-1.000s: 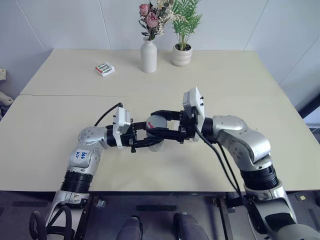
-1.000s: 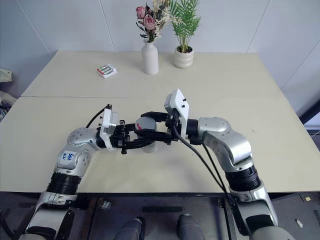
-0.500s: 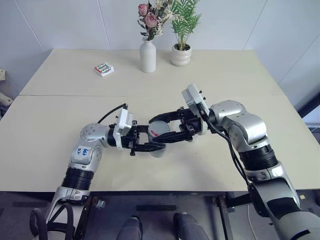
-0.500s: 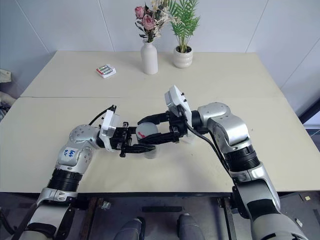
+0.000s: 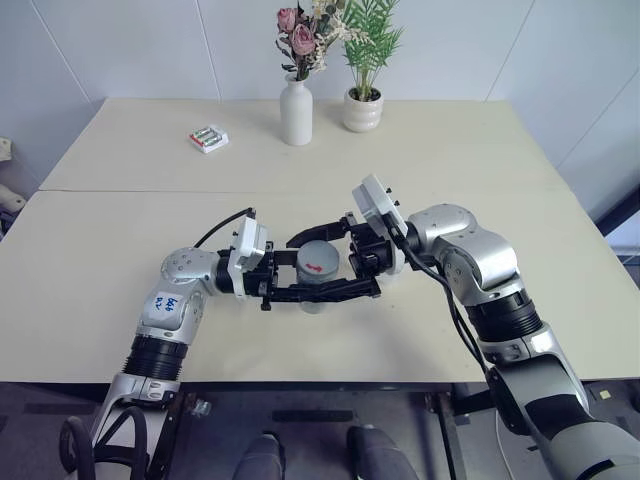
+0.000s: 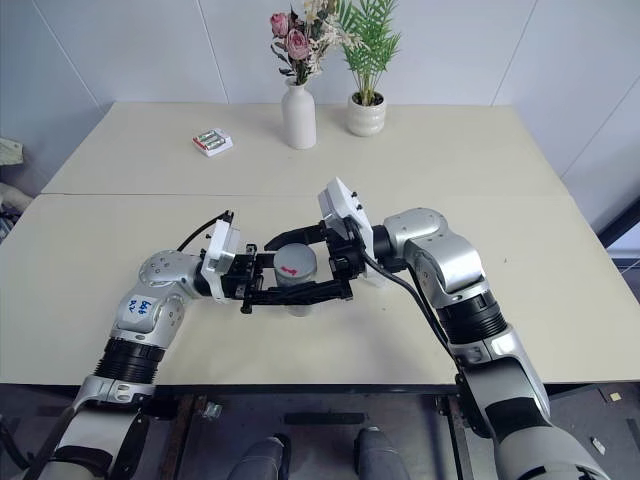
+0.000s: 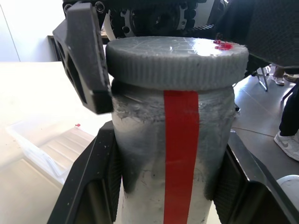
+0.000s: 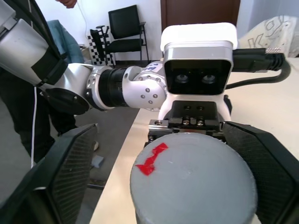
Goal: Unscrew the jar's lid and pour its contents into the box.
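Note:
The silvery-grey jar (image 7: 140,158), with a red stripe down its side, is held upright over the table by my left gripper (image 5: 308,290), whose black fingers (image 7: 88,186) are shut on its body. The grey lid (image 5: 320,261), marked with a red arrow, sits on top of the jar. My right gripper (image 5: 305,268) reaches in from the opposite side and stands open, one finger (image 8: 70,172) on each side of the lid with a gap between. The clear box (image 7: 44,147) lies on the table behind the jar, mostly hidden by my right gripper in the eye views.
A white vase (image 5: 297,112) with flowers and a small potted plant (image 5: 363,108) stand at the table's far edge. A white-and-red battery pack (image 5: 209,138) lies far left. A person (image 8: 18,98) stands beyond the table's side.
My right gripper, shut on the lid in the earlier frames, now stands open around it, and its wrist has turned. The left gripper and jar moved only slightly.

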